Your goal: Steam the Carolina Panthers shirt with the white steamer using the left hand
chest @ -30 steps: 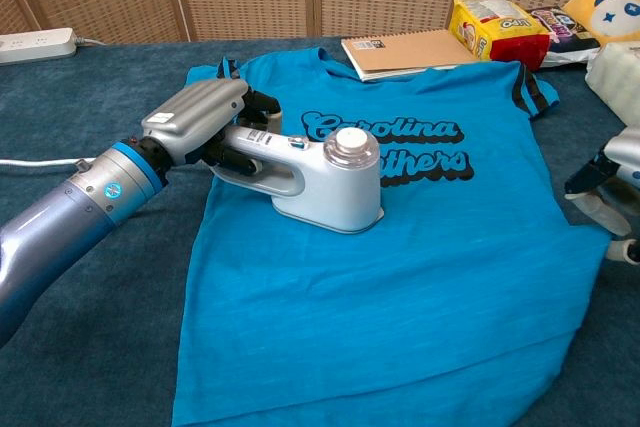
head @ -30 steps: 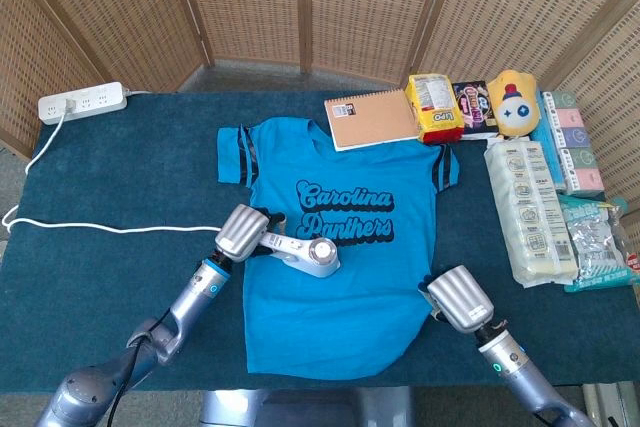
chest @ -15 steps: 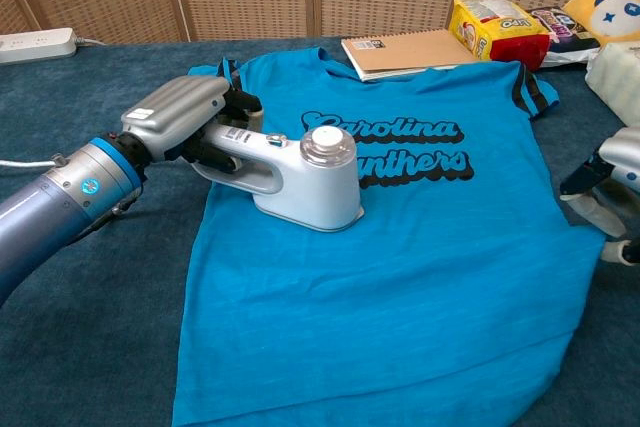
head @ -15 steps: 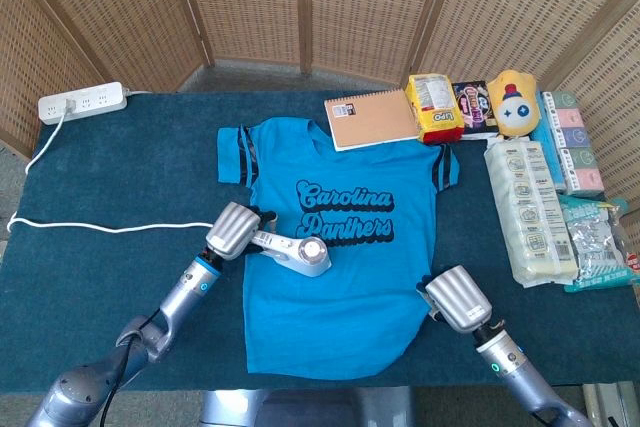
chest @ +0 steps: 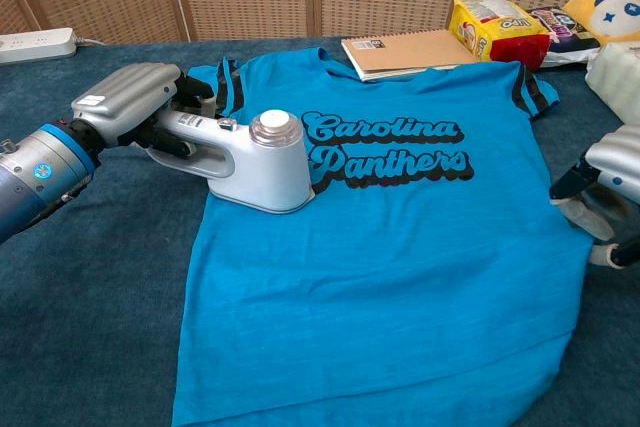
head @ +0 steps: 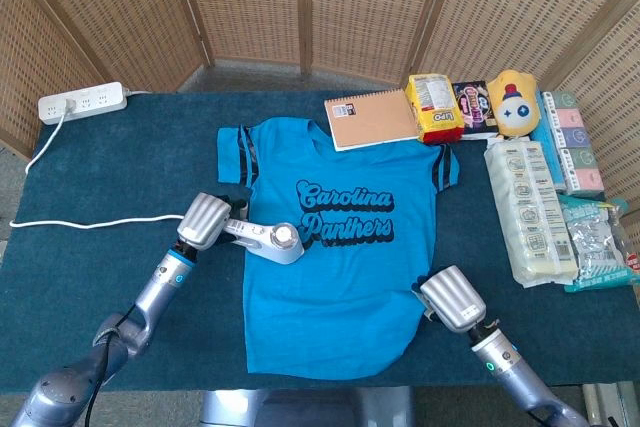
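Here, a dark blue cloth-covered table (head: 90,277) stands before woven wicker screens (head: 240,2). The Carolina Panthers shirt (head: 340,247) lies flat at its middle. The left hand (head: 203,220) grips the handle of the white steamer (chest: 245,157), which rests on the shirt's left side. The right hand (head: 452,299) sits at the shirt's near right edge; whether it holds the cloth, I cannot tell. A power strip (head: 82,103) lies far left; a notebook (head: 372,118) and snack packets (head: 436,107) sit at the back, just beyond the shirt's top.

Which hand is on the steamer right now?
The left hand grips the white steamer by its handle; the right hand holds the shirt hem.
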Available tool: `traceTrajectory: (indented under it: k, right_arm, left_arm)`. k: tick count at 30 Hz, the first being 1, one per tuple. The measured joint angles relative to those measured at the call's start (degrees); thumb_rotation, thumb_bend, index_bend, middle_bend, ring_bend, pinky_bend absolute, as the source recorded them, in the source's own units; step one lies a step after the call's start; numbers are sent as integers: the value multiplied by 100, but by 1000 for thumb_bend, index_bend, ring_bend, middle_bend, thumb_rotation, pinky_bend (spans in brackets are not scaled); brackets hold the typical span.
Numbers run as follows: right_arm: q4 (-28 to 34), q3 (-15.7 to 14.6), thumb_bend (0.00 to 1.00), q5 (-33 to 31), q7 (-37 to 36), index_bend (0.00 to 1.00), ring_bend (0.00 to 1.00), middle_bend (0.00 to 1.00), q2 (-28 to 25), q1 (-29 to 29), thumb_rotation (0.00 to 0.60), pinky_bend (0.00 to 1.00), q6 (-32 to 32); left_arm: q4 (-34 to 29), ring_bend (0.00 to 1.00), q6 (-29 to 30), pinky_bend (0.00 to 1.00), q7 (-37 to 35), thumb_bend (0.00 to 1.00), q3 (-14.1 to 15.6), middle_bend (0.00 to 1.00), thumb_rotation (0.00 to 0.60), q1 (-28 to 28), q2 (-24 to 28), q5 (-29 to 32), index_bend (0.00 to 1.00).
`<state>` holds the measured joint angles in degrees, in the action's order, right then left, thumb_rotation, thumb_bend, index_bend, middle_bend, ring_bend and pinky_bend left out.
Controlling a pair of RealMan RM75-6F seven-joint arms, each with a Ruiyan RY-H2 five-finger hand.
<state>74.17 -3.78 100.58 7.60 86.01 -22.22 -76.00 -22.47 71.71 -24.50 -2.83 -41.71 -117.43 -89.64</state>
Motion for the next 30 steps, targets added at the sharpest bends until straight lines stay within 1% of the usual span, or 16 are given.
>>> traceTrajectory:
  k: [15, 23, 30]
  right_arm:
    - [-51, -1, 367, -60, -84, 811, 754, 739, -71, 80, 600, 780, -85]
    - [-102, 2, 367, -65, -152, 811, 754, 739, -48, 86, 600, 780, -91]
    - [-130, 5, 367, -67, -180, 811, 754, 739, -31, 90, 600, 780, -97]
  left_arm:
    - [4, 679, -26, 805, 318, 475, -79, 734, 600, -379, -427, -16, 688]
    - [226, 679, -132, 804, 567, 475, -143, 734, 600, -610, -647, 6, 688]
    - [473, 679, -281, 805, 707, 475, -274, 734, 600, -744, -758, 151, 688]
